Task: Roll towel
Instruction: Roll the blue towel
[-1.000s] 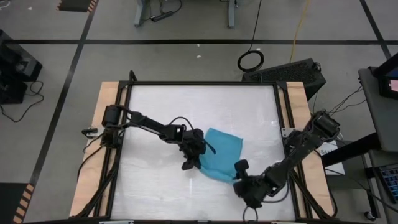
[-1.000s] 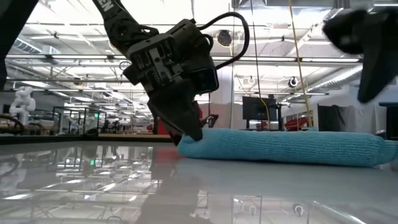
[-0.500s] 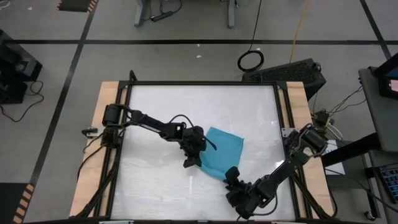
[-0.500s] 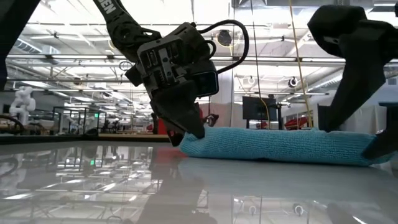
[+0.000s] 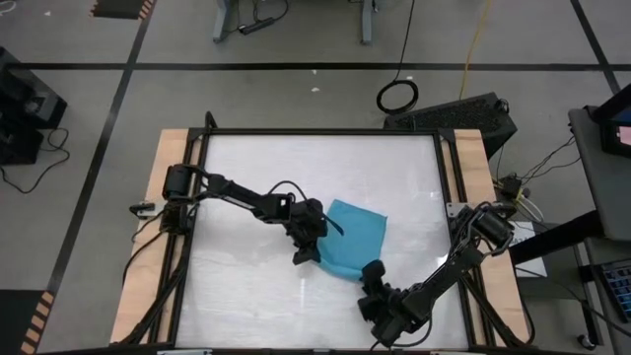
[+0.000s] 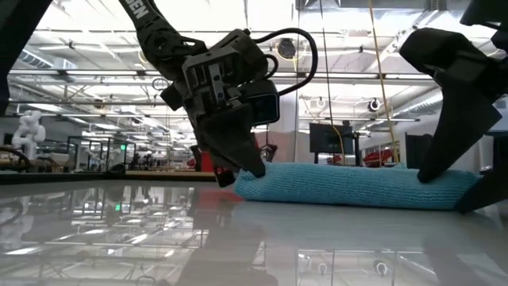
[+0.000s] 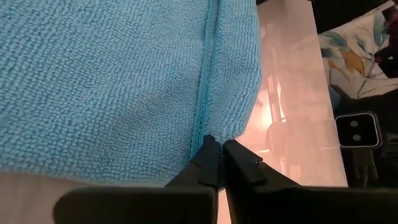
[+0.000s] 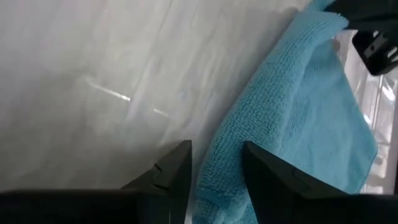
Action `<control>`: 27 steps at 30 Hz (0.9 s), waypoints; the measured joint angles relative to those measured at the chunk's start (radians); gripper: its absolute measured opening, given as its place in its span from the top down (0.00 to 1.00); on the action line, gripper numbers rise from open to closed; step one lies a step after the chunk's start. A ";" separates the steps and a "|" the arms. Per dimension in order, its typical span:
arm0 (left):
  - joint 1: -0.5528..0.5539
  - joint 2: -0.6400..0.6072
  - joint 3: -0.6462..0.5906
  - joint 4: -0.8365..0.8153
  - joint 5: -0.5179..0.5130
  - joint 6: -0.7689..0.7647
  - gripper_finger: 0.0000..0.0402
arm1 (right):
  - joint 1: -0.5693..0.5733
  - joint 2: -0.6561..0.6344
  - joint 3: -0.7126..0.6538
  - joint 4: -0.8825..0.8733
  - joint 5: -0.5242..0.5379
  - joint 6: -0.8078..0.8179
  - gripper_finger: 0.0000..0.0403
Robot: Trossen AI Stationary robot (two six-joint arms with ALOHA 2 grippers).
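The towel (image 5: 352,238) is a soft turquoise cloth with a looped, terry-like surface, and it lies flat on the glossy white table (image 5: 256,168), a little toward 4 o'clock from the table's centre in the high view. In that view it looks like a tilted four-sided patch; the low view (image 6: 357,187) shows instead a long, low, padded strip with rounded ends, mirrored faintly in the shiny tabletop. The left gripper (image 5: 306,255) stands at the towel's 9 o'clock corner. Only its wrist view shows the detail: the two dark fingers (image 7: 208,163) are pressed together and pinch the stitched hem right at the corner of the cloth (image 7: 112,74). The right gripper (image 5: 372,273) is at the towel's 5 o'clock corner. Its wrist view shows its dark fingers (image 8: 174,171) spread apart, with the thick folded edge of the towel (image 8: 280,118) lying between them, not yet squeezed.
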 joint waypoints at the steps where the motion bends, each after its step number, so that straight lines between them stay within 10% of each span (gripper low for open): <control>1: 0.000 0.000 0.000 0.004 -0.001 -0.005 0.96 | 0.000 0.000 0.000 -0.002 -0.002 0.012 0.67; 20: -0.023 -0.030 0.004 0.018 -0.014 0.190 0.63 | 0.000 -0.002 -0.030 -0.056 -0.022 0.295 0.69; 27: -0.108 -0.129 0.006 -0.074 -0.256 0.470 0.63 | -0.001 -0.002 -0.031 -0.089 -0.029 0.362 0.69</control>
